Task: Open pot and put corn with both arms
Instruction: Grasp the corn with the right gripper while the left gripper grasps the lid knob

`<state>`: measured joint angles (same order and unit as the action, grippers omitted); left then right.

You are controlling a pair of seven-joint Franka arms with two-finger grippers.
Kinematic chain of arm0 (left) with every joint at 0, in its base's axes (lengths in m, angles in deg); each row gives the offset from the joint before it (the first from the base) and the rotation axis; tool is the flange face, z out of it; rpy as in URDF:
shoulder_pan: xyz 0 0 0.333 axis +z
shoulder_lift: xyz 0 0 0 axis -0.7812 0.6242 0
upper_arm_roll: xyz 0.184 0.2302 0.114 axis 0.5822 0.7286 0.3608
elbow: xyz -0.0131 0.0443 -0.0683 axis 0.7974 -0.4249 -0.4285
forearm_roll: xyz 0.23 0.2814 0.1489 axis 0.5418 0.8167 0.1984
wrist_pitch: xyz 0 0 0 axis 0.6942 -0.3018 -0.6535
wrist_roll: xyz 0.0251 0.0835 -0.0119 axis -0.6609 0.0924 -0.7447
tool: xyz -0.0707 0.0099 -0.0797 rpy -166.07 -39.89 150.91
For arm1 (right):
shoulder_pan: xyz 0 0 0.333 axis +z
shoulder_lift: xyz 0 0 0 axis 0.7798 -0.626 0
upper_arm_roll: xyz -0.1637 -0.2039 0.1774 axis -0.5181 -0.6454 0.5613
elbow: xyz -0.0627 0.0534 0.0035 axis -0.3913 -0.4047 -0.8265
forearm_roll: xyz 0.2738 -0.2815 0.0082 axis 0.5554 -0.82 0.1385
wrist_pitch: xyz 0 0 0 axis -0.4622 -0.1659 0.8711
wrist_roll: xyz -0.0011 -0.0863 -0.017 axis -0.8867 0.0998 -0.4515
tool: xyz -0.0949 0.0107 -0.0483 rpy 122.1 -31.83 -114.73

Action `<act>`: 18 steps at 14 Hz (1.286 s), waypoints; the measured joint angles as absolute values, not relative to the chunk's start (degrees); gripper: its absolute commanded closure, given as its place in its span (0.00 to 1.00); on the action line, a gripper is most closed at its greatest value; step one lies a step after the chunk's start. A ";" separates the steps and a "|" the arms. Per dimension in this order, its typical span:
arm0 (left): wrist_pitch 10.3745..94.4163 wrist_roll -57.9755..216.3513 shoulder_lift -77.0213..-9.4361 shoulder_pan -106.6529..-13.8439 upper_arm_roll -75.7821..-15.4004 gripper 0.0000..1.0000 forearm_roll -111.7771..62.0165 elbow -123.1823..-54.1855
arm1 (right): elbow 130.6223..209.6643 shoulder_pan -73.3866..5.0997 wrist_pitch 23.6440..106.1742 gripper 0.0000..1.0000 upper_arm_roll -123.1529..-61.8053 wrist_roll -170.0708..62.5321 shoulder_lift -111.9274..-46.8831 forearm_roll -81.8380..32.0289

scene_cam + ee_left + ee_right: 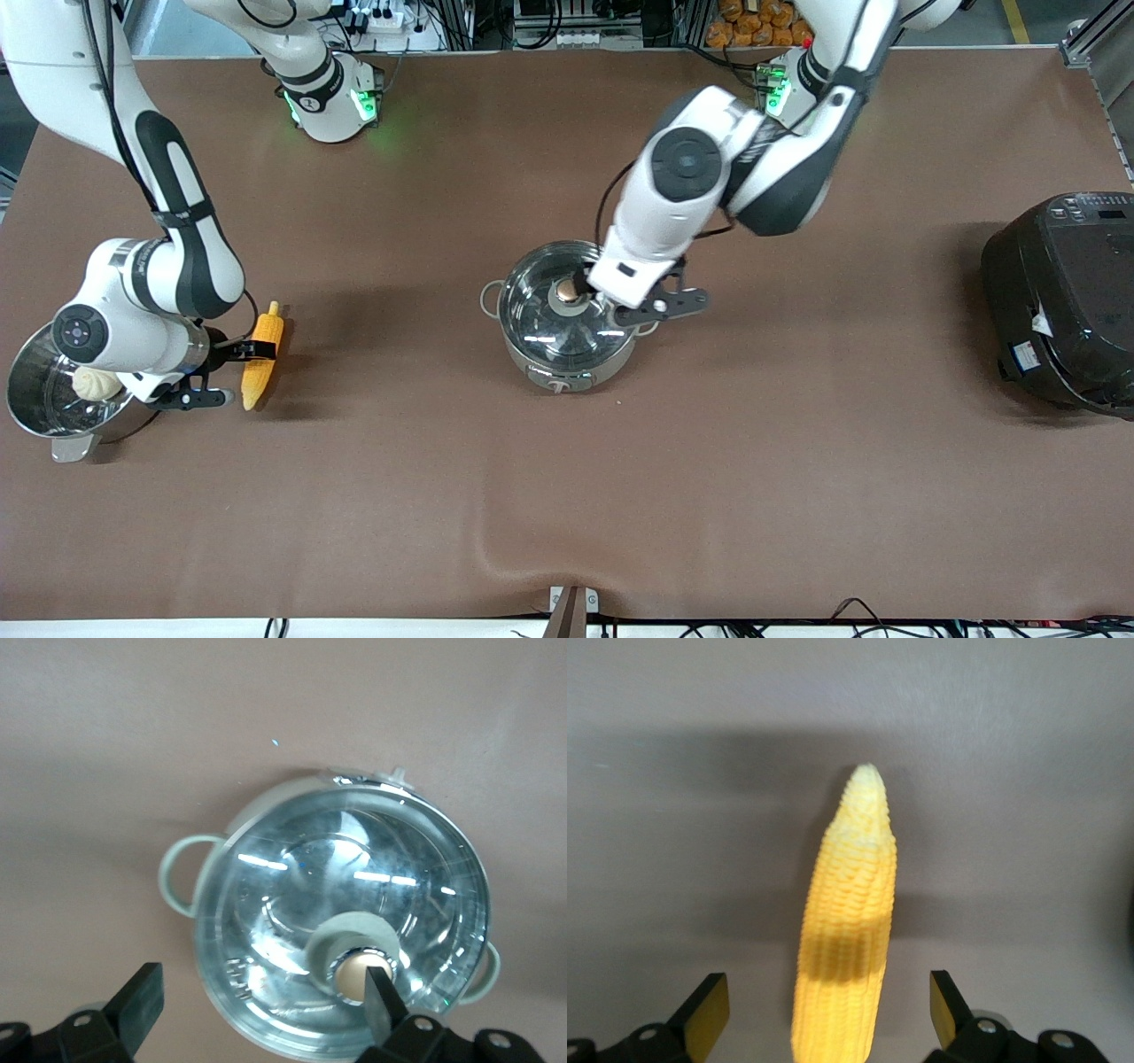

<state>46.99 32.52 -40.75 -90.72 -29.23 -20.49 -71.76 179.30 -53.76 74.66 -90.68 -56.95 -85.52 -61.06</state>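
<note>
The silver pot (567, 359) stands mid-table with its glass lid (549, 323) on; the lid's copper knob (567, 291) shows. My left gripper (592, 297) hangs open well above the lid. In the left wrist view the left gripper (263, 997) has one finger (381, 1001) over the knob (354, 973) and the other off the lid's (345, 877) rim. The yellow corn (267, 332) lies on the table toward the right arm's end. My right gripper (257, 352) is open, low over it. In the right wrist view the corn (846, 904) lies between the right gripper's (827, 1010) spread fingers, untouched.
A shiny steel steamer pot (31, 403) holding a whitish bun (96, 383) stands beside the right gripper, at the table's end. A big black cooker (1063, 301) stands at the left arm's end. Brown cloth covers the table (567, 496).
</note>
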 measured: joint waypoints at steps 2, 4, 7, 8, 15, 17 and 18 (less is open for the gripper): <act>47.98 27.72 -37.61 -93.73 -29.19 0.00 -17.07 -70.19 | 179.28 -54.83 75.02 0.09 -90.71 -56.96 -87.78 -60.96; 48.48 25.13 -35.84 -95.53 -29.12 0.00 -15.39 -68.95 | 179.25 -55.19 75.09 0.16 -90.70 -56.96 -88.98 -60.94; 49.76 22.97 -34.96 -96.57 -28.92 0.00 -14.33 -68.55 | 179.25 -55.27 75.09 0.38 -90.70 -56.95 -90.00 -60.72; 50.19 22.46 -34.73 -96.74 -28.92 0.00 -13.76 -68.55 | 179.24 -55.28 75.09 0.51 -90.70 -56.93 -90.04 -60.67; 51.54 22.29 -32.77 -97.44 -28.91 0.56 -13.04 -68.51 | 174.45 -54.18 65.56 0.87 -89.81 -56.84 -86.15 -60.61; 51.80 20.63 -32.33 -97.58 -28.95 1.00 -13.04 -68.50 | 171.29 -53.35 60.62 0.88 -89.65 -56.79 -83.41 -60.58; 51.84 19.43 -32.29 -97.64 -28.95 1.00 -13.04 -68.49 | 170.31 -52.80 59.61 0.88 -89.59 -56.78 -82.28 -60.54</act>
<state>51.84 19.43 -32.29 -97.64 -28.95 -13.04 -68.49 170.31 -52.80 59.61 -89.59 -56.78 -82.28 -60.54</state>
